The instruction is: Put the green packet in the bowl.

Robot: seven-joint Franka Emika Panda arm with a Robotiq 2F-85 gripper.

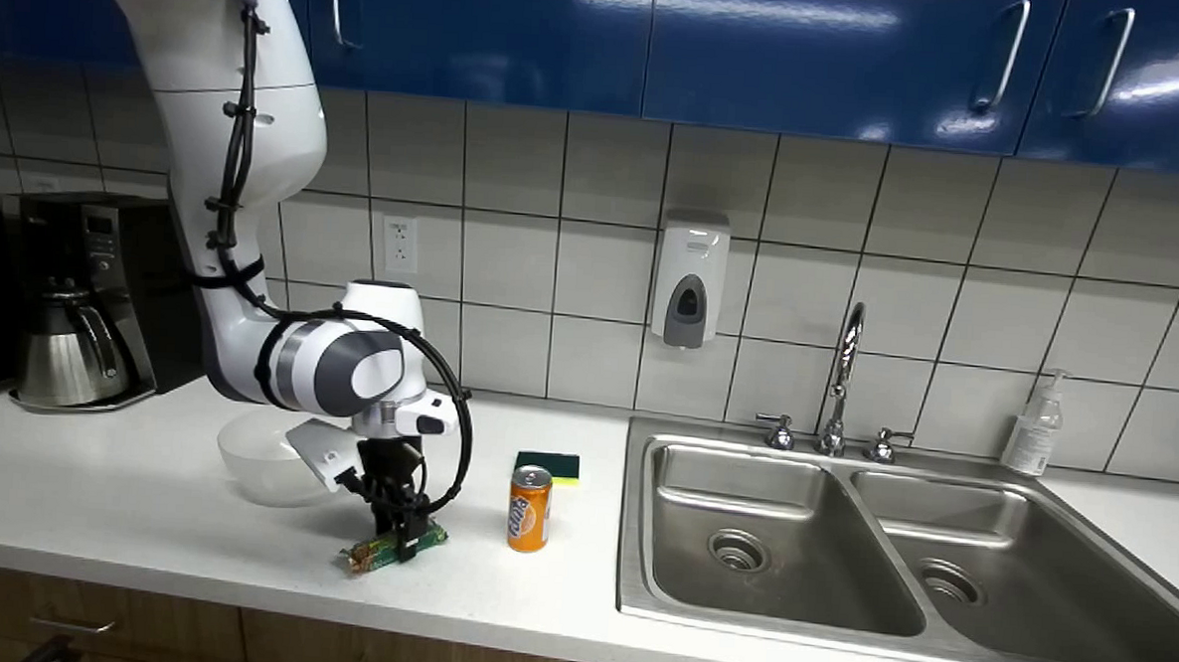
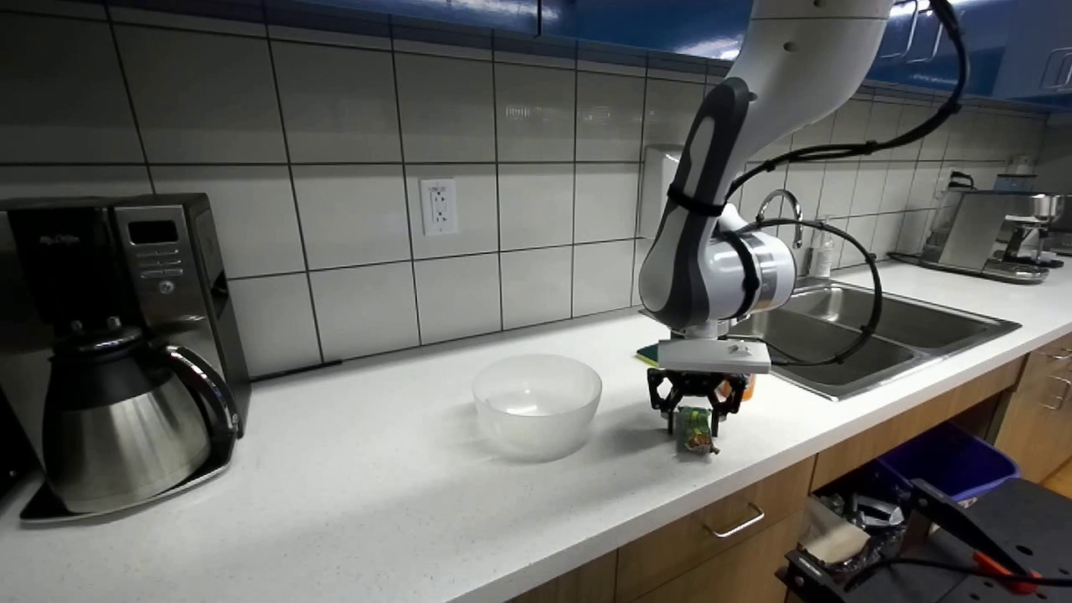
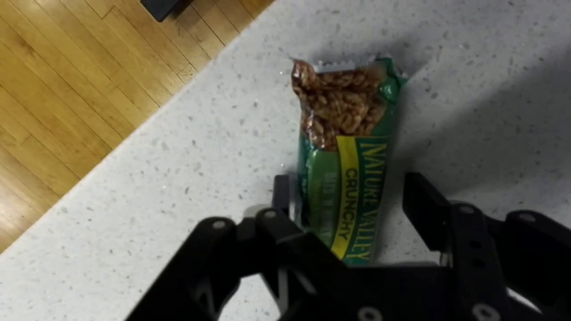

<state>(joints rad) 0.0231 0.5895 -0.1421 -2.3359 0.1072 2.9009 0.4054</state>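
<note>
The green packet (image 3: 343,178), a granola bar in a green and yellow wrapper, lies flat on the white counter near its front edge. It also shows in both exterior views (image 1: 373,554) (image 2: 697,437). My gripper (image 3: 347,191) is open and low over the counter, its fingers on either side of the packet. The left finger in the wrist view is close against the packet's side; a gap shows between the packet and the right finger. The gripper also shows in both exterior views (image 1: 397,536) (image 2: 693,424). The translucent bowl (image 2: 536,423) (image 1: 267,464) looks empty and is out of the wrist view.
An orange can (image 1: 529,512) stands beside the gripper, with a green and yellow sponge (image 1: 548,466) behind it. A steel double sink (image 1: 633,532) lies beyond the can. A coffee maker (image 2: 126,402) stands on the bowl's far side. The counter's front edge (image 2: 636,536) is near the packet.
</note>
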